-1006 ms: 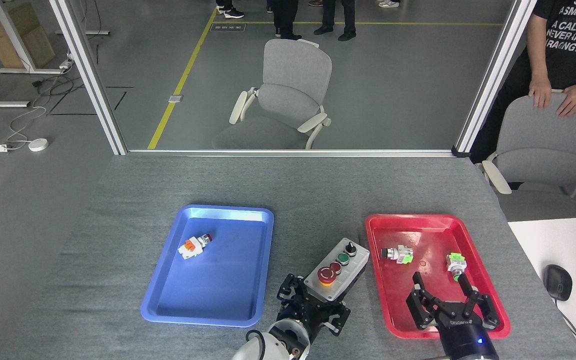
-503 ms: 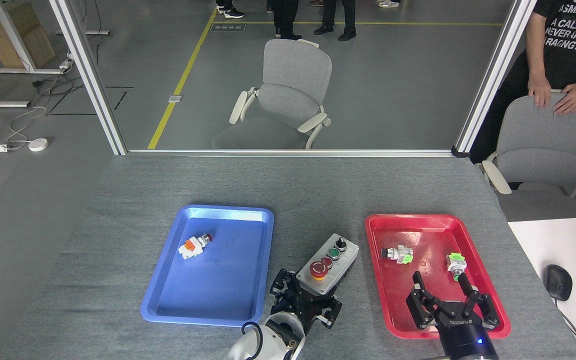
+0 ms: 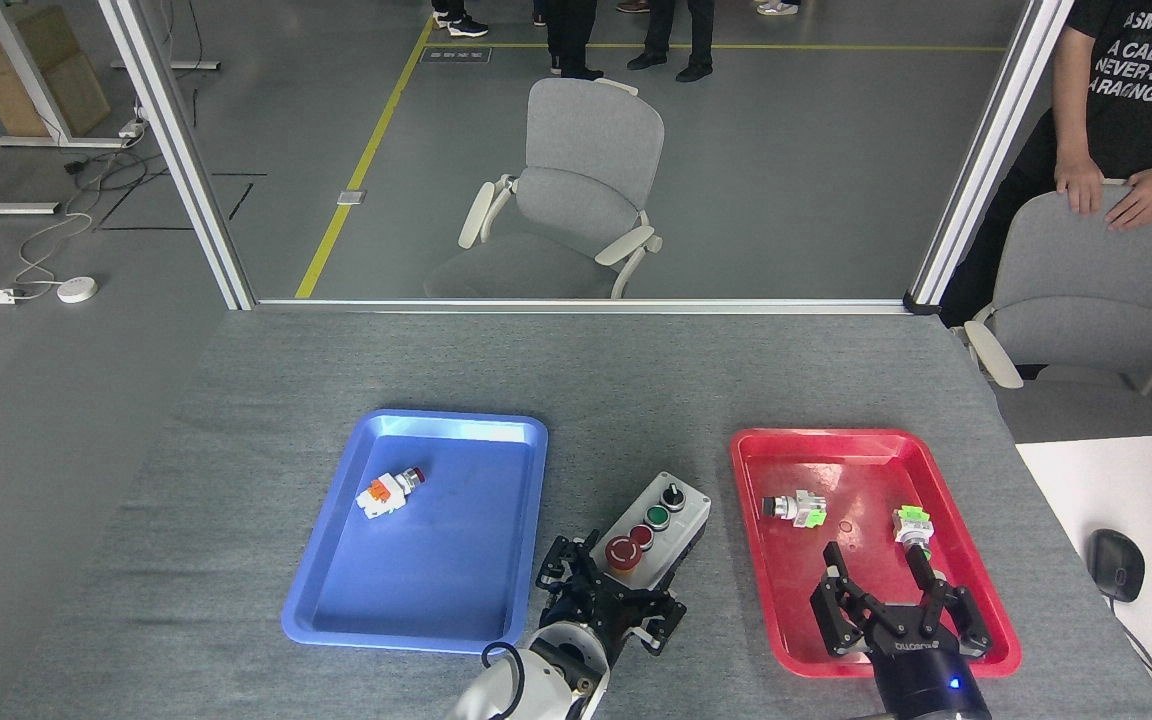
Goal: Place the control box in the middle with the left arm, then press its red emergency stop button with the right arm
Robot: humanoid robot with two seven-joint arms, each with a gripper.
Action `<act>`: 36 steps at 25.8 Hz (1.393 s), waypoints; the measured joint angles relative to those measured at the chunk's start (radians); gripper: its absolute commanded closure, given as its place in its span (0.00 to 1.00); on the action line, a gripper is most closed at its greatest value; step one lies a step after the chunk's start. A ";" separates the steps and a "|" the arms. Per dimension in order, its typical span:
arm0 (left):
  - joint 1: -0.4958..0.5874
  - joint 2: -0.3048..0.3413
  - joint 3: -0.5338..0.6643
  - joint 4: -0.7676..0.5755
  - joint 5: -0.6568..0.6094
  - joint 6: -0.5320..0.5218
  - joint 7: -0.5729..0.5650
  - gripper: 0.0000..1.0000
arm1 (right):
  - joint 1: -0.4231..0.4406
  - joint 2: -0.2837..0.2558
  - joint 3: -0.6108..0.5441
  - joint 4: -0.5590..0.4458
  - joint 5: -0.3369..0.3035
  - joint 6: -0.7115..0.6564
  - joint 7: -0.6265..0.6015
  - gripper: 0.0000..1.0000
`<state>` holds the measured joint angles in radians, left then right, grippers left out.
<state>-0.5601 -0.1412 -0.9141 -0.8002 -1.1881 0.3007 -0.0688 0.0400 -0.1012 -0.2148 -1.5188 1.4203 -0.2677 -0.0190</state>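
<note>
Control box sits on the grey table in the gap between blue tray and red tray, long axis angled, knob end far-right, near end toward the robot. Left gripper is at the box's near end, jaws closed around that end, holding it. Cannot tell if the box base is flat on the table or slightly lifted. Red emergency stop button is the control nearest the left gripper, yellow ring showing, just beside the black claws. Smaller red button, green button and black knob run away from it along the pale face.

Right gripper hovers over the near part of the red tray, jaws spread wide, nothing between them, well apart from the box. Two loose green-bodied push-button parts lie in the red tray, one just beyond a right fingertip; an orange-bodied part lies in the blue tray.

Step in hand, by my read: placing the box in the middle. To do it well: set the box flat on bare felt, clear of both tray rims, then open and back the left claws off toward the robot so they do not crowd the emergency stop. Right arm needs a clean top-down path; risk is hitting the smaller red button or the left claws instead.
</note>
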 measured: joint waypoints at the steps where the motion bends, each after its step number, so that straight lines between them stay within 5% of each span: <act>1: 0.001 0.000 0.000 -0.008 0.000 0.000 0.000 0.02 | 0.000 0.001 0.000 0.001 0.000 0.000 -0.001 0.06; 7: 0.044 0.011 0.002 -0.118 -0.004 -0.003 -0.006 0.02 | -0.003 0.011 0.001 0.002 0.000 0.000 0.001 0.23; 10: 0.086 0.055 0.027 -0.208 -0.005 -0.003 -0.007 0.02 | -0.003 0.016 0.007 0.003 0.000 -0.004 0.004 0.58; 15: 0.159 0.146 0.093 -0.376 -0.005 -0.003 -0.008 0.02 | -0.003 0.010 0.019 0.011 -0.004 -0.043 0.004 0.98; 24: 0.242 0.243 0.386 -0.637 -0.001 -0.076 0.007 0.02 | -0.003 0.000 0.067 0.020 0.004 -0.077 0.007 1.00; 30: 0.260 0.243 0.590 -0.668 0.001 -0.133 0.015 0.01 | -0.032 -0.032 0.184 0.036 0.009 -0.040 0.011 1.00; 36: 0.270 0.247 0.652 -0.663 0.001 -0.141 0.069 0.01 | -0.098 -0.033 0.336 0.120 0.028 0.033 -0.009 1.00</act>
<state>-0.2897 0.1062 -0.2623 -1.4629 -1.1873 0.1601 -0.0001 -0.0581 -0.1346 0.1208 -1.3986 1.4479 -0.2344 -0.0277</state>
